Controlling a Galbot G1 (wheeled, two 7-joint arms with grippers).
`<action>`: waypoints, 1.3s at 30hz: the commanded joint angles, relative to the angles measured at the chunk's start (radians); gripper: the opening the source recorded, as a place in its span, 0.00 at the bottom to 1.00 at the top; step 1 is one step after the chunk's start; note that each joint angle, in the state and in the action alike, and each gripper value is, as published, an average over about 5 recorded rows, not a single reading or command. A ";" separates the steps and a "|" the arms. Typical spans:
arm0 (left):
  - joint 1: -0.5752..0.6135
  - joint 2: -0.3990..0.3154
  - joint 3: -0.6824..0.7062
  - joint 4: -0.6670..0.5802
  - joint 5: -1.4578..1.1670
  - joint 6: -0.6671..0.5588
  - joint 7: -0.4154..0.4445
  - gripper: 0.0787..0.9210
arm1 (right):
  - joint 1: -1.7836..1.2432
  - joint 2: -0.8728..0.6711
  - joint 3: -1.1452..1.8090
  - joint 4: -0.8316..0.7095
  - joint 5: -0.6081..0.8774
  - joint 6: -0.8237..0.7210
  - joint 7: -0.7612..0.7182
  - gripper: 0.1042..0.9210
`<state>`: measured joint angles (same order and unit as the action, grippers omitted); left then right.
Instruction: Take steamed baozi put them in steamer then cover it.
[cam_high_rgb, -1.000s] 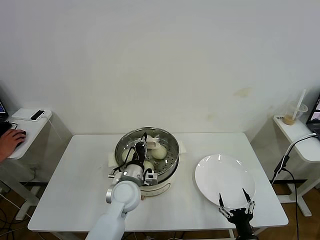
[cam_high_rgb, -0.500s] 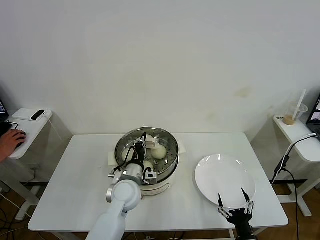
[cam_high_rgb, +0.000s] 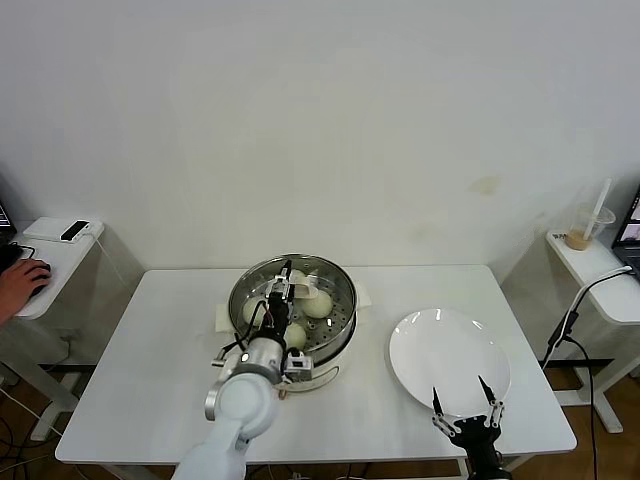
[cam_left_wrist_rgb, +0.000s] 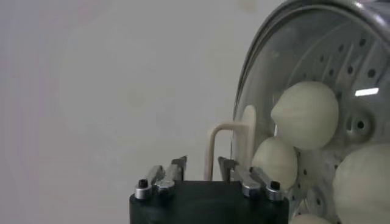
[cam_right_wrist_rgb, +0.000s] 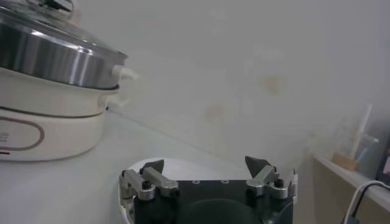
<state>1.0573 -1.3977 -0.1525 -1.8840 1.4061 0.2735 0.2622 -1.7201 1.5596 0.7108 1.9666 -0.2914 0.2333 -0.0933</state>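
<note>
While no writing reads, cover (cam_high_rgb: 293, 297) tops steamer (cam_high_rgb: 337, 340).

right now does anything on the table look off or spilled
Nothing stands out. The baozi sit inside the steamer under the clear cover, which sits level on the rim. The left gripper is open around its handle. The white plate is bare; the right gripper is open.

Honestly can't read any text, brand, number or sign anywhere here. The steamer (cam_high_rgb: 293, 312) base has a panel outline, but nothing legible on it.
</note>
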 joint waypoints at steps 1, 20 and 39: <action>0.141 0.021 -0.009 -0.188 -0.023 -0.018 -0.015 0.69 | -0.003 -0.010 0.000 0.000 0.006 0.000 0.000 0.88; 0.507 0.046 -0.325 -0.313 -1.266 -0.300 -0.455 0.88 | -0.005 -0.057 -0.015 -0.021 0.049 0.008 -0.007 0.88; 0.696 0.022 -0.457 -0.290 -1.534 -0.289 -0.423 0.88 | -0.029 -0.161 -0.030 0.004 0.209 -0.038 -0.033 0.88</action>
<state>1.6470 -1.3681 -0.5249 -2.1725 0.0830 -0.0077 -0.1442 -1.7494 1.4433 0.6881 1.9748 -0.1555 0.2122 -0.1248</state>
